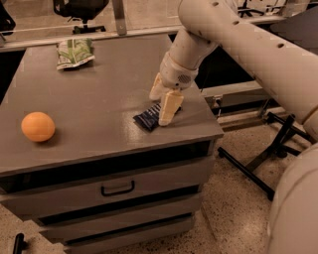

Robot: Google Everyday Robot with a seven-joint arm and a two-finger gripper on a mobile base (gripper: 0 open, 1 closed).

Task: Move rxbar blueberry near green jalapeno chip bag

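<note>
The rxbar blueberry (pixel 148 119), a dark navy bar, lies flat near the front right of the grey cabinet top (pixel 99 94). My gripper (pixel 162 99) is right over its right end, pointing down. The cream fingers (pixel 168 108) are open and stand on either side of the bar, hiding that end. The green jalapeno chip bag (pixel 74 52), green and white, lies at the far left corner of the top, well away from the bar and the gripper.
An orange (pixel 38 126) sits at the front left of the top. The cabinet has drawers with a handle (pixel 118 189) below. Black stand legs (pixel 258 158) cross the floor to the right. A chair (pixel 82 10) stands behind.
</note>
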